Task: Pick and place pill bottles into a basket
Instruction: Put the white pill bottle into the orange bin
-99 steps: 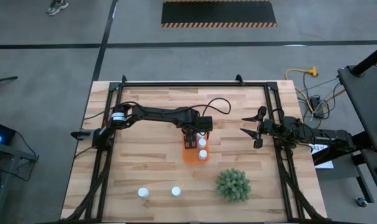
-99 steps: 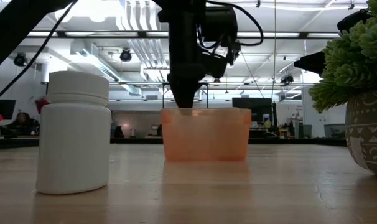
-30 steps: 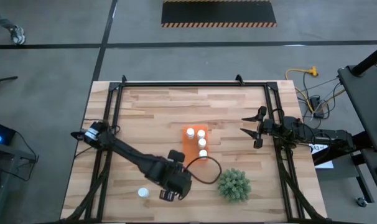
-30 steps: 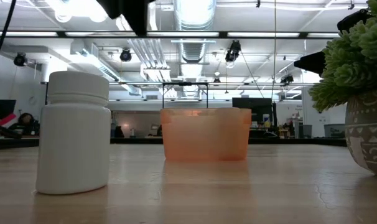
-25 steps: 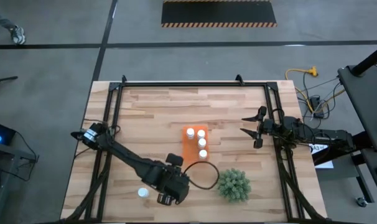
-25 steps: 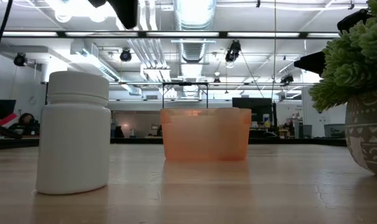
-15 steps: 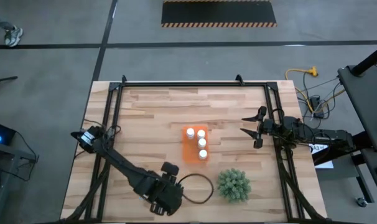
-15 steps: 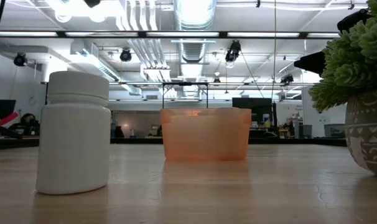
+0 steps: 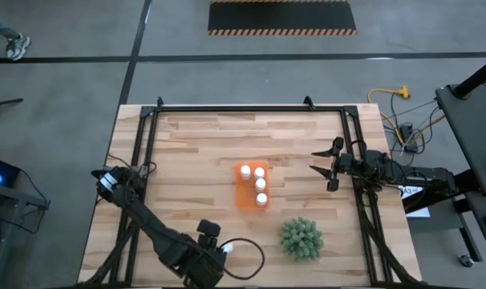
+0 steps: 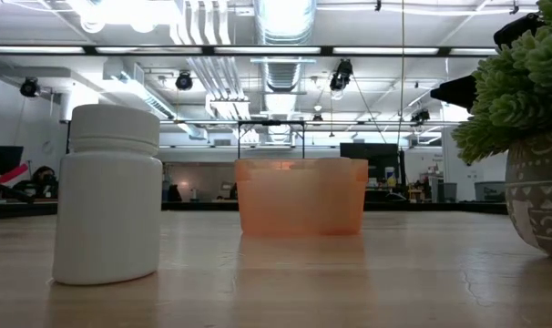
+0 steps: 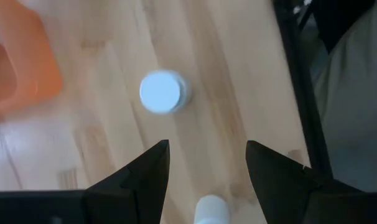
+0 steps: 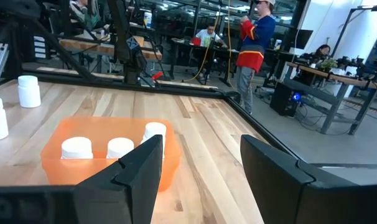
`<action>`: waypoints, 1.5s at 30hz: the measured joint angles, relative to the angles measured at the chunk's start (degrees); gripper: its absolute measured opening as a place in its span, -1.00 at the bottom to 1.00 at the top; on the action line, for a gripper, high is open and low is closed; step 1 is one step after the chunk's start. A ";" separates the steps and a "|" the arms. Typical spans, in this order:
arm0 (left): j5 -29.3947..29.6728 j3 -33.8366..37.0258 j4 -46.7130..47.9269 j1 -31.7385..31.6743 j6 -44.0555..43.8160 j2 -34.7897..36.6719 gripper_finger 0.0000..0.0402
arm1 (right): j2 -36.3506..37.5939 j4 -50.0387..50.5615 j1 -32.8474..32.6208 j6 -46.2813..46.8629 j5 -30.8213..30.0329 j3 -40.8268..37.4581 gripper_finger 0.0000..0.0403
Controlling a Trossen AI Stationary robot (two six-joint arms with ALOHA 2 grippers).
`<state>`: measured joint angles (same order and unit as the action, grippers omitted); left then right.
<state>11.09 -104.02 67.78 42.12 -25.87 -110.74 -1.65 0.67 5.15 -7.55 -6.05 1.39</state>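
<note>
Left tool (image 11: 207, 180) released, above desk (image 11: 226, 93); bottle (image 11: 162, 92) ahead, second bottle (image 11: 211, 208) between fingers. Right tool (image 12: 198, 174) released, basket (image 12: 107, 163) ahead.

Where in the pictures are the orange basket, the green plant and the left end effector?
orange basket (image 10: 301, 196): low view, on its front wall.
green plant (image 9: 300, 238): high view, on the middle of its spiky leaves.
left end effector (image 11: 207, 163): left wrist view, midway between its two dark fingertips.
</note>
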 joint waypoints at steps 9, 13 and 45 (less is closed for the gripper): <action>0.19 10.45 -0.22 1.52 -8.74 2.80 -0.03 | 0.00 0.01 0.01 -0.03 -0.01 0.00 0.02; 0.18 16.84 -3.99 2.54 -13.26 6.75 -0.03 | 0.00 0.00 0.00 -0.06 0.01 0.00 0.02; -0.56 36.42 -17.11 5.15 -29.40 21.92 -0.02 | 0.00 0.02 0.02 -0.03 0.01 0.01 0.02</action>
<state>10.53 -67.60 50.67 47.27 -55.27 -88.82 -1.65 0.68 5.16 -7.58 -6.04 1.39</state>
